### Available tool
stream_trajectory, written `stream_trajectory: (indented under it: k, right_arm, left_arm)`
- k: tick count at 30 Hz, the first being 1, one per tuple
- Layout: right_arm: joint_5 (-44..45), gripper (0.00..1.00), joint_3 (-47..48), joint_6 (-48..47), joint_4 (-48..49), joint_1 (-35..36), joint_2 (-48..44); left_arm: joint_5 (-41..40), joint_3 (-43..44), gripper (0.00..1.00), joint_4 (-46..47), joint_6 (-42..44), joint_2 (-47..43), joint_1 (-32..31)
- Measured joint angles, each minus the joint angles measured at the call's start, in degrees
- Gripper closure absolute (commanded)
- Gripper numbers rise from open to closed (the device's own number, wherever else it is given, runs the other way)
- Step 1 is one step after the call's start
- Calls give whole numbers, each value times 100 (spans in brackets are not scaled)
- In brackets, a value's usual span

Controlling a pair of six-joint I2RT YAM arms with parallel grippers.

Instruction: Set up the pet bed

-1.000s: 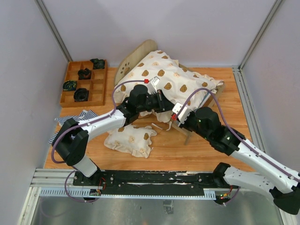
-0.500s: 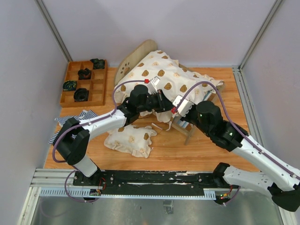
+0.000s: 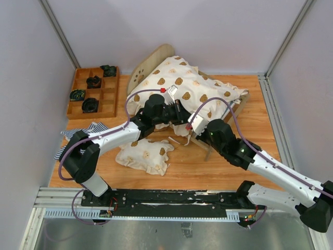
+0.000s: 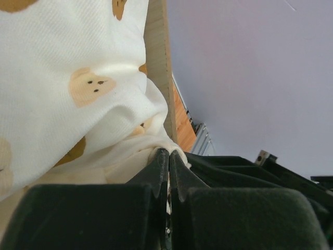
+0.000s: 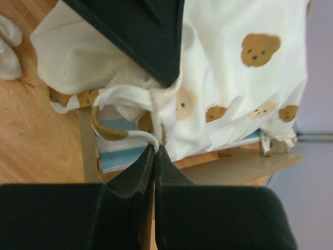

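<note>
The pet bed stands at the back middle, its arched plywood headboard [image 3: 151, 60] with the paw cutout tilted up. The cream bear-print quilt [image 3: 182, 86] is draped over the frame. My left gripper [image 3: 179, 115] is shut on the quilt's near edge; in the left wrist view the white fabric [image 4: 62, 78] bunches at the closed tips [image 4: 168, 152] beside a plywood edge [image 4: 158, 67]. My right gripper [image 3: 193, 124] is right beside it, shut on the quilt's white corded trim [image 5: 155, 148]. The blue-and-white striped mattress [image 5: 122, 151] shows under the quilt [image 5: 234, 78].
A small bear-print pillow [image 3: 145, 155] lies on the table in front of the bed. A dark striped cloth [image 3: 86, 133] lies at the left. The brown compartment tray [image 3: 93, 109] with dark items stands at the back left. Enclosure walls stand on three sides.
My right arm has shifted slightly and lowered a little, its gripper still beside the left gripper at the quilt's near edge. The left arm and quilt have barely moved.
</note>
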Motion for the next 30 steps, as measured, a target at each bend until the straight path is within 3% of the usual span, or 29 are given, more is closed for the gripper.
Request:
stream_trajectory:
  k: [4, 8, 16, 21, 30]
  right_arm:
    - [219, 97, -350, 570, 122, 0, -7]
    - [363, 73, -448, 1202, 68, 0, -4]
    - [813, 54, -39, 3167, -914, -2, -20]
    - [1370, 56, 417, 4227, -1552, -358, -26]
    - [1368, 62, 518, 6085, -2006, -1563, 105]
  left_arm:
    - [0, 0, 100, 17, 2, 0, 0]
    - [2, 0, 100, 129, -4, 68, 2]
    - [28, -2, 100, 243, -44, 256, 4]
    - [26, -35, 100, 299, -44, 256, 4]
    - [-63, -175, 100, 321, 28, 256, 4]
